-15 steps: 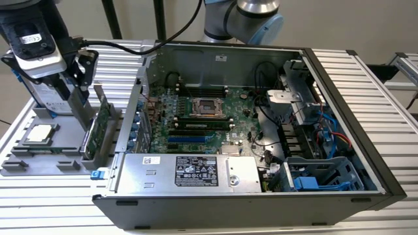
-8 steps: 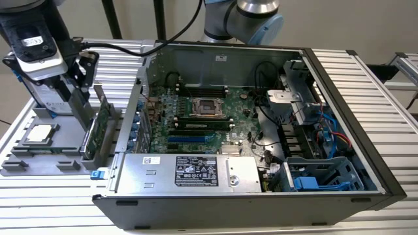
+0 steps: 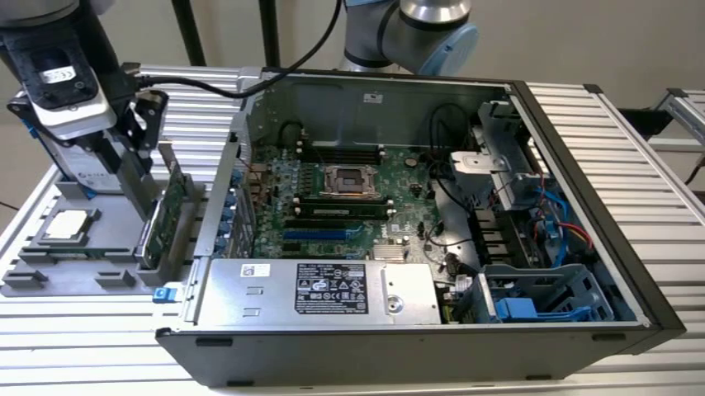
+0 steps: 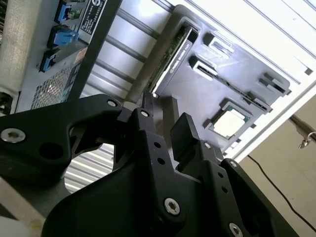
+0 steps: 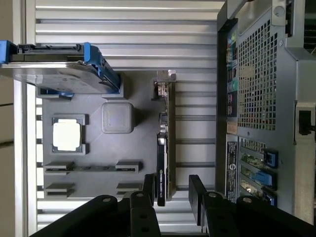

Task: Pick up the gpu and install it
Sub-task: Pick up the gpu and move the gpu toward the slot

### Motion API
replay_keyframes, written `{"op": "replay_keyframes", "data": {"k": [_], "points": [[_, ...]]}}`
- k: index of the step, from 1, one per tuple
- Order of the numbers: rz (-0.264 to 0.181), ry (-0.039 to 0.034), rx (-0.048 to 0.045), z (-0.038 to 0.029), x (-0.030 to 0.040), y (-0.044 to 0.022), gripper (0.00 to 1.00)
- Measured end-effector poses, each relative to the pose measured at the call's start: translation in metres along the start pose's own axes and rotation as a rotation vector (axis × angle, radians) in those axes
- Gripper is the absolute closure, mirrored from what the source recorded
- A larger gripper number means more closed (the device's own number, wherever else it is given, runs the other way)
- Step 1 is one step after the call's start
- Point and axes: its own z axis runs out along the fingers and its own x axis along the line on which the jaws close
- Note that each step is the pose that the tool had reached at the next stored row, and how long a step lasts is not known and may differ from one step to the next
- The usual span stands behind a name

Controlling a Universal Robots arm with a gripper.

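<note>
Hovering over the gpu (image 3: 165,216), your gripper (image 5: 170,185) has its fingers (image 5: 196,186) spread apart, one on each side of the card's end and not clamped on it. In the exterior view the gpu stands on edge in the grey holder tray (image 3: 55,280), at nine o'clock of the open computer case (image 3: 385,346). Judging by that, you have neither the lift nor the install done yet

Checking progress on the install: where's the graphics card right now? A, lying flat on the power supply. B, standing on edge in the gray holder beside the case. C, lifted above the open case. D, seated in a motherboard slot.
B: in the first wrist view the gpu stands on edge in the gray holder outside the case, with the open gripper astride one end of it.
</note>
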Motion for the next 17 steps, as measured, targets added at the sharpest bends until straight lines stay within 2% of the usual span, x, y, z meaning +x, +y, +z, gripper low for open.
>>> {"op": "replay_keyframes", "data": {"k": [17], "points": [[0.000,-0.0018,0.0003,0.0093,0.0009,-0.0004,0.00]]}}
